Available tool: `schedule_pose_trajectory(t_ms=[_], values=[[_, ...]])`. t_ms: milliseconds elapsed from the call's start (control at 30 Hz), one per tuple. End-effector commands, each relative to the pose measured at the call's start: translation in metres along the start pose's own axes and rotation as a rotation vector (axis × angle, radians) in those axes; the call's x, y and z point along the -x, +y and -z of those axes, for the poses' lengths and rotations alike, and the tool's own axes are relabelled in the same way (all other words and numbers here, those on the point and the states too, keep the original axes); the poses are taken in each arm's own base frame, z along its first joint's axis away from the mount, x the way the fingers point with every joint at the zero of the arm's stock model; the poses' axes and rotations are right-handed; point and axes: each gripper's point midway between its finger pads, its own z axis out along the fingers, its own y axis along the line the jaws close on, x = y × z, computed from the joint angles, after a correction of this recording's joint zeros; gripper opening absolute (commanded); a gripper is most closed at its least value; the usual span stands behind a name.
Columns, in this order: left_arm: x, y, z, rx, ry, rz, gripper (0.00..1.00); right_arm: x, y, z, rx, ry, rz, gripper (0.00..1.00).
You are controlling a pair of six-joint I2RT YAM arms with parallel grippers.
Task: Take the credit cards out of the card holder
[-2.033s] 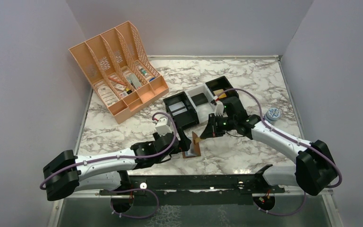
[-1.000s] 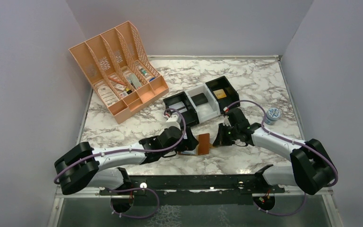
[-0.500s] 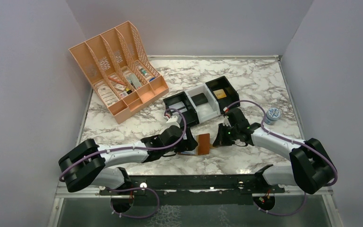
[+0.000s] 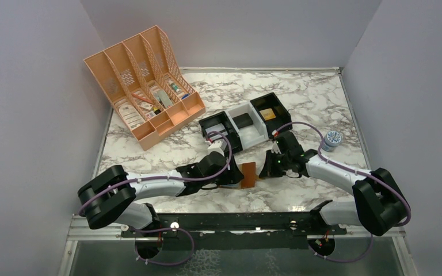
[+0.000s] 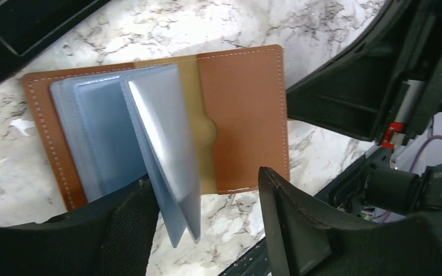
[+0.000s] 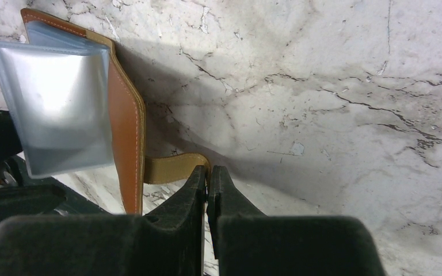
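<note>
A white marble-patterned table (image 4: 299, 98) with grey veins carries everything, and the card holder (image 4: 247, 174), a small brown leather bifold wallet, lies spread open on it towards the near edge, between the two arms. Far beyond the card holder and to its left stands a peach-orange plastic file organiser (image 4: 144, 92) with four slanted slots holding small items. Just beyond the card holder sits a row of black and white plastic trays (image 4: 257, 137). The left gripper (image 4: 233, 175) reaches in from the card holder's left; in the left wrist view its black fingers stand well apart, straddling the holder's near edge without closing on anything. The right gripper (image 4: 266, 168) sits just to the card holder's right, its jaws pressed together on the end of the tan snap tab (image 6: 172, 168) that sticks out from the holder's edge. Clear plastic pockets (image 5: 98, 132), thin pale blue-grey rectangles, are stacked inside the card holder on the half farther from the right gripper, and one silvery leaf (image 5: 164, 155) stands up from the stack towards the left gripper's fingers. Well off to the card holder's right, past the right arm, rests a small round blue-grey object (image 4: 332, 139).
</note>
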Motion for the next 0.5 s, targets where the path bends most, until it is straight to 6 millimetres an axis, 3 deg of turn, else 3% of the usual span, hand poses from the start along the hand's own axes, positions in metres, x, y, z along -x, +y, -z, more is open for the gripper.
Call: schedule_pose_trajectory(t_ms=[0, 100, 167, 333, 467], values=[[0.005, -0.031, 0.0, -0.108, -0.001, -0.022, 0.64, 0.006, 0.003, -0.003, 0.018, -0.021, 0.016, 0.01], [0.007, -0.026, -0.001, -0.069, -0.004, -0.025, 0.71, 0.005, 0.003, -0.004, 0.017, -0.018, 0.013, 0.01], [0.007, -0.031, 0.001, -0.095, -0.001, -0.041, 0.67, 0.005, 0.003, -0.003, 0.018, -0.018, 0.014, 0.01], [0.01, -0.068, 0.008, -0.219, 0.001, -0.121, 0.56, 0.006, 0.003, -0.003, 0.016, -0.022, 0.012, 0.01], [0.009, -0.074, 0.002, -0.225, 0.011, -0.135, 0.43, 0.01, 0.006, 0.0, 0.021, -0.044, 0.008, 0.01]])
